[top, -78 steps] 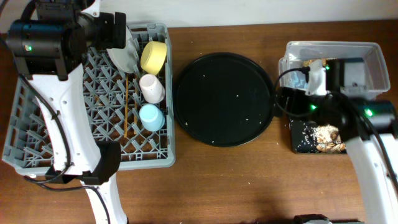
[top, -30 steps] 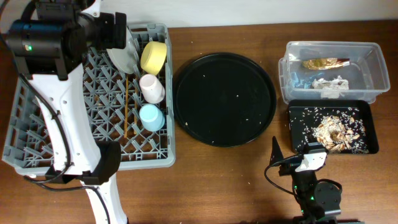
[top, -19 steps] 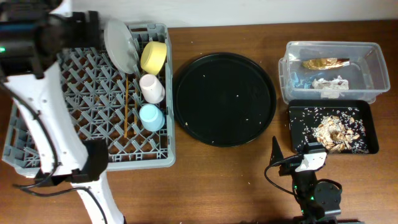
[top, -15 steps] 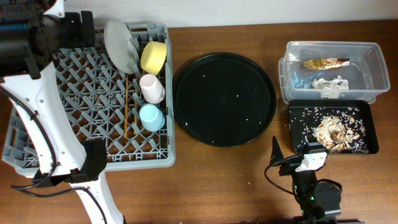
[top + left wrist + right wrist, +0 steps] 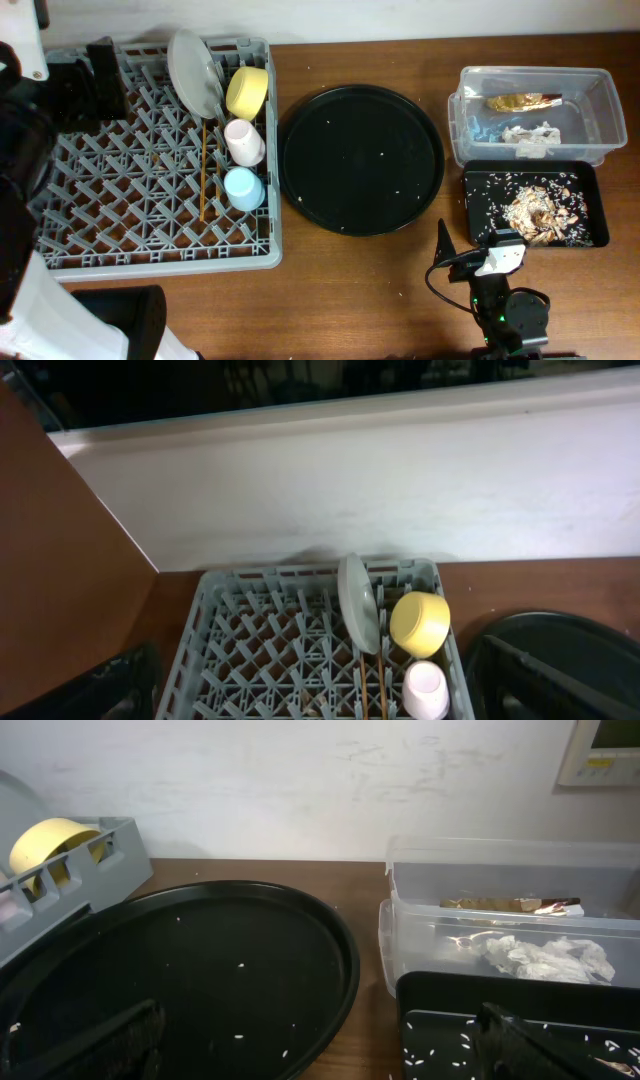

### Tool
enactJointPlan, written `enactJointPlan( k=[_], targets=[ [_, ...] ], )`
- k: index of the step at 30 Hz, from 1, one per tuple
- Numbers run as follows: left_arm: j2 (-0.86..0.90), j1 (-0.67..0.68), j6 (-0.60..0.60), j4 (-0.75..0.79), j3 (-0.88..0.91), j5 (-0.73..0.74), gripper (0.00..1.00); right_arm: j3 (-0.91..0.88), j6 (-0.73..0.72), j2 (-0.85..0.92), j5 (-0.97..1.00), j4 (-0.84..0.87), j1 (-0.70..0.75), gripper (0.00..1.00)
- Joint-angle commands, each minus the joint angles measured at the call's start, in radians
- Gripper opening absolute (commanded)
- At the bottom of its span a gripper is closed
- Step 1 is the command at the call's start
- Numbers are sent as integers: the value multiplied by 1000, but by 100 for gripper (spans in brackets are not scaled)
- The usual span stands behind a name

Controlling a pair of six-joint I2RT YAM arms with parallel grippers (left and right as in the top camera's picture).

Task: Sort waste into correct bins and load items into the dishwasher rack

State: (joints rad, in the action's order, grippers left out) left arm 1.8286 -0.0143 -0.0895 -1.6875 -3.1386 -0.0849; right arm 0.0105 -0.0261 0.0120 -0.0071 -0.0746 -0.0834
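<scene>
The grey dishwasher rack (image 5: 150,245) at the left holds the upright grey-green plate (image 5: 190,70), yellow bowl (image 5: 247,92), pink cup (image 5: 243,140), blue cup (image 5: 243,188) and two chopsticks (image 5: 204,170). The left wrist view shows the rack (image 5: 290,650), plate (image 5: 358,603) and bowl (image 5: 420,622) from high above. My left gripper (image 5: 320,705) is open and empty. The clear tub (image 5: 590,90) holds the gold wrapper (image 5: 520,101) and tissue (image 5: 530,133). The black tray (image 5: 480,225) holds food scraps (image 5: 530,212) and rice. My right gripper (image 5: 320,1060) is open and empty, near the table's front edge.
The large round black tray (image 5: 360,158) with a few rice grains lies between the rack and the bins; it fills the left of the right wrist view (image 5: 200,970). My right arm (image 5: 495,300) sits folded at the front edge. My left arm covers the far left.
My right arm has pulled back from the bins to the front edge and stayed still. My left arm has risen and moved left over the rack, uncovering the plate.
</scene>
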Motion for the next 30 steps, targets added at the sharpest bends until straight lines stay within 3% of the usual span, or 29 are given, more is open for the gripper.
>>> enactJointPlan(
  k=[1,3,7,8,11,15,18,21,27,30],
  targets=[
    [-62,-2,-18,26,103,3,99,-5,-8,-9,16,-6,-8,98],
    [-190,-1,-18,164,379,32,99,-5,-8,-9,16,-6,-8,98],
    [-509,-1,-17,614,1083,121,99,-5,-8,-9,16,-6,-8,98],
    [-636,-1,-17,788,1357,133,99,-5,-8,-9,16,-6,-8,98],
    [-922,-2,-17,1117,1916,134,99,-5,-8,-9,16,-6,-8,99],
    [-1295,-2,-17,1460,2507,136,99,-5,-8,-8,16,-6,-8,99],
    [-1503,-2,-17,1650,2812,158,99,-5,-8,-9,16,-6,-8,98],
    [-1614,-2,-17,1719,2966,165,99,-5,-8,-9,16,-7,-8,99],
    [-1776,-2,-40,1733,3120,168,99,-5,-8,-9,16,-6,-8,98],
    [-1824,-2,-69,1662,3130,167,99,-5,-8,-9,16,-7,-8,98]
  ],
)
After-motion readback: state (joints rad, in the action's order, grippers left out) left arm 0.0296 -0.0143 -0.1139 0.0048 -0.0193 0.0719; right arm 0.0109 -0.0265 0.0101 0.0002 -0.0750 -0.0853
